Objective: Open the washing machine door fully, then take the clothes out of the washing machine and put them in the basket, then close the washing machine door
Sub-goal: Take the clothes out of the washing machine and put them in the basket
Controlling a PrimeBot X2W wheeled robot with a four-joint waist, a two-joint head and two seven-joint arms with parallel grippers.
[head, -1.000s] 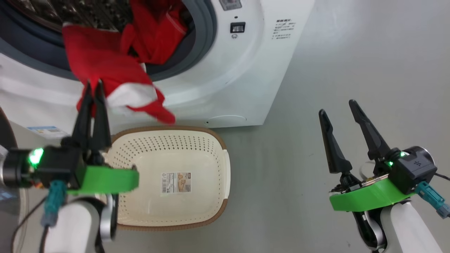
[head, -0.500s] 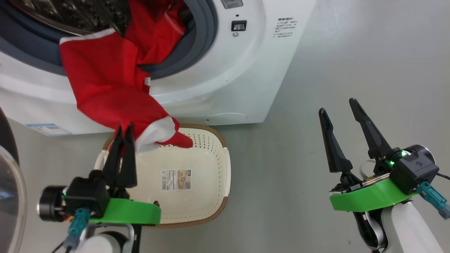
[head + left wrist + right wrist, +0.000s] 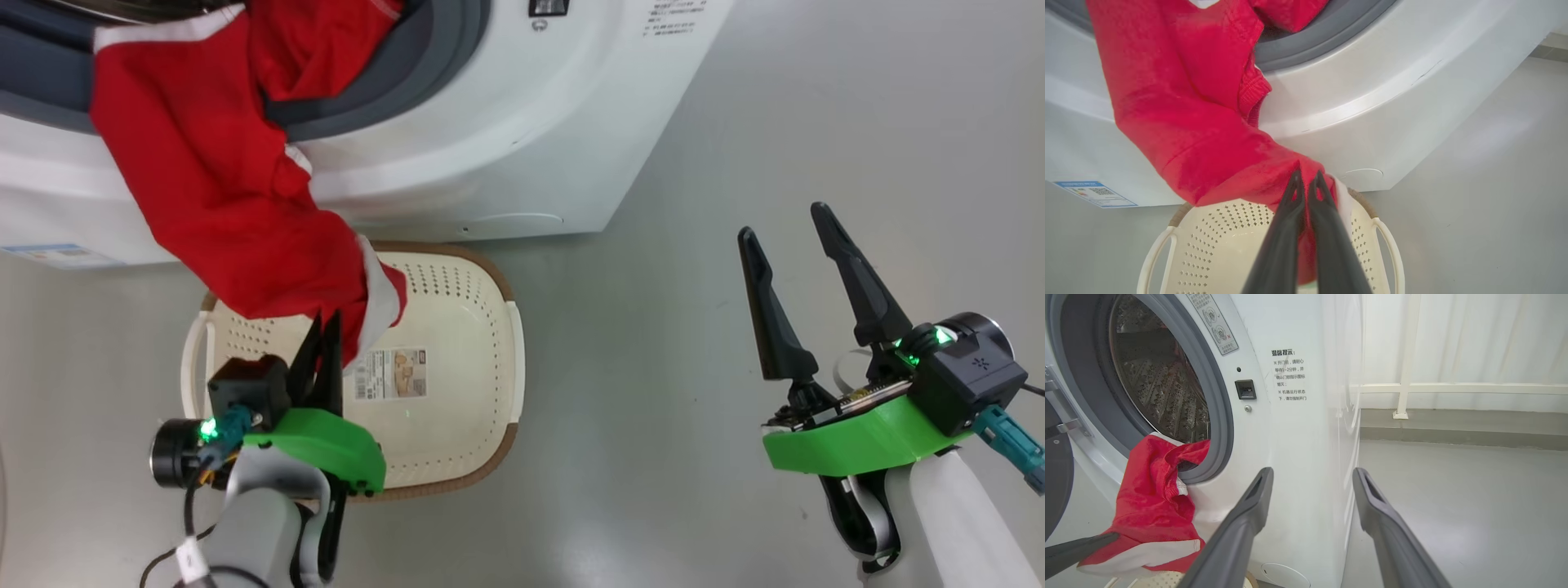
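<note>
Clothes: one red garment [image 3: 220, 180] hung out of the drum mouth and down the front of the washing machine [image 3: 490, 147], with its white-trimmed end dangling just over the basket [image 3: 512, 359]. More red fabric sat bunched in the opening against the grey seal [image 3: 408, 73].
Left side: left claw [image 3: 325, 322] was pinched narrow on the garment's lower end, above the basket's middle.
Right side: right claw [image 3: 784, 224] was spread wide with nothing in it, over the floor [image 3: 694, 204], well apart from the basket.
Basket spot: on the floor, right up against the machine's base, with just a paper label [image 3: 390, 374] visible inside.
Door: washing machine door [image 3: 1057, 477] looked swung open at the left edge of the right wrist view, so that step seemed done.
Stage: my guess, hauling out the first piece, nothing in the basket yet.
Snag risk: the cloth lay across the seal lip, so a pull could catch there and slip it out of that thin pinch.
Drop risk: most of the garment hung on the machine side, so letting go early would probably leave it on the brown rim or the floor.
Tangle risk: couldn't tell if the bunched fabric was a separate piece. If tangled, it might get dragged out past the basket.
</note>
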